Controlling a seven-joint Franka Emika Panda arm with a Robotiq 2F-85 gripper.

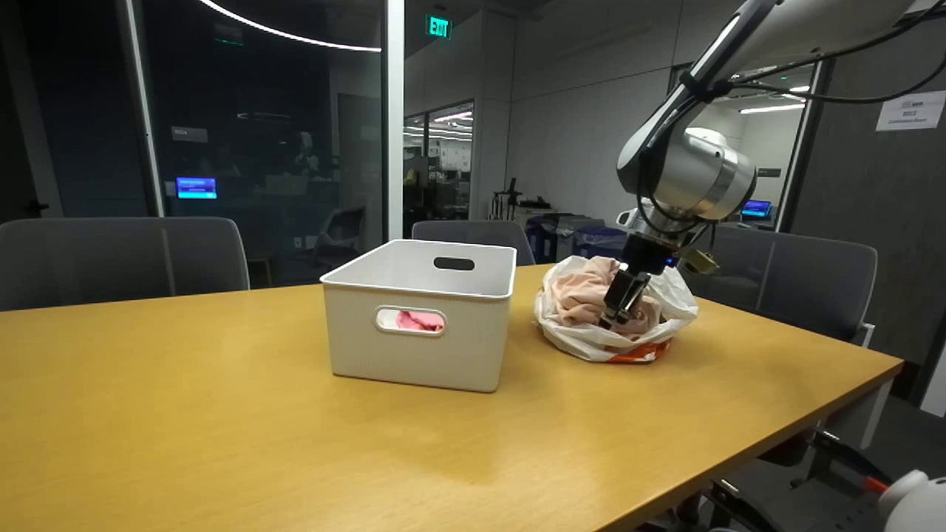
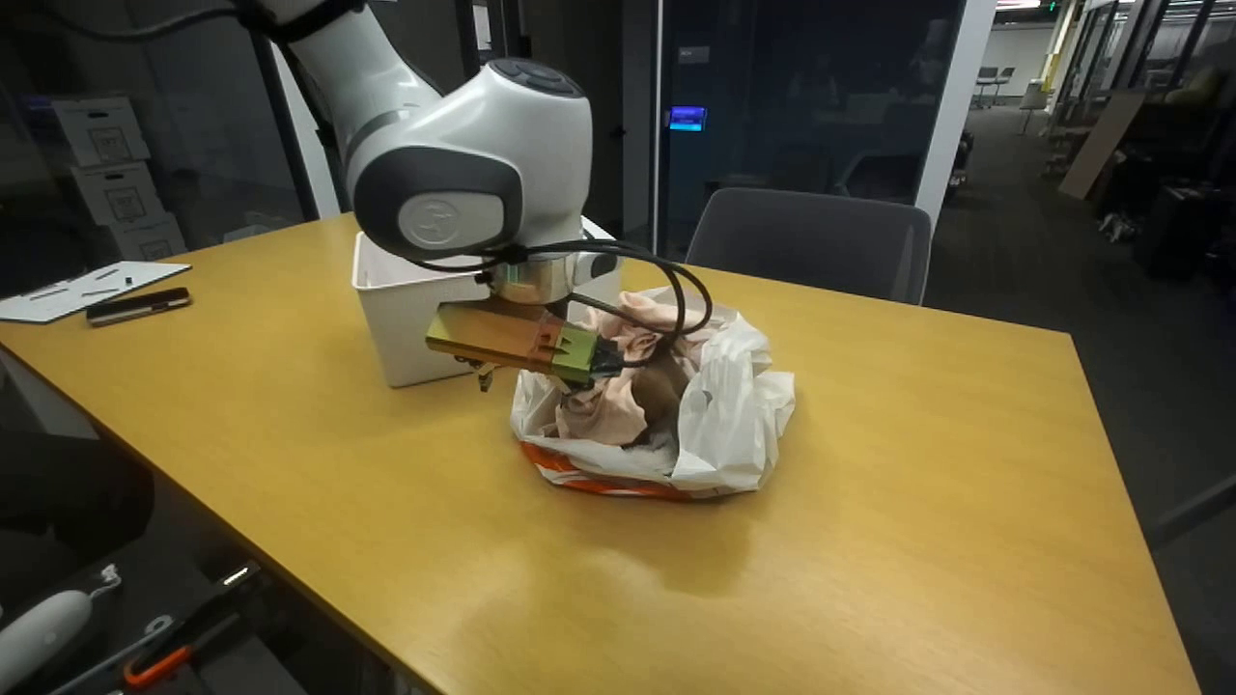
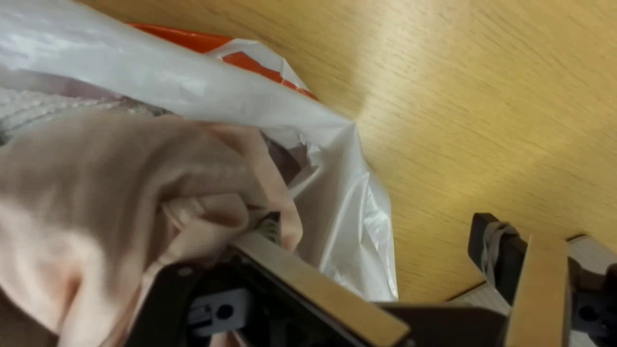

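Bag [image 2: 729, 425] w/ pink cloth [image 2: 603, 413], in from counter [image 2: 917, 560] edges: rim [image 3: 368, 202] is straddled by gripper [image 3: 377, 233], spread wide, nil held.

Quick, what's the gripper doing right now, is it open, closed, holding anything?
Gripper: open wide, nothing clamped, with one finger down at the pale pink cloth in the white plastic bag.

Cloth [image 1: 580, 299]: in bag [image 1: 573, 343]
Bag, bin [image 1: 414, 358]: on table [image 1: 222, 384]
Bin: left of bag in an exterior view
Chair [image 1: 111, 262]: behind table
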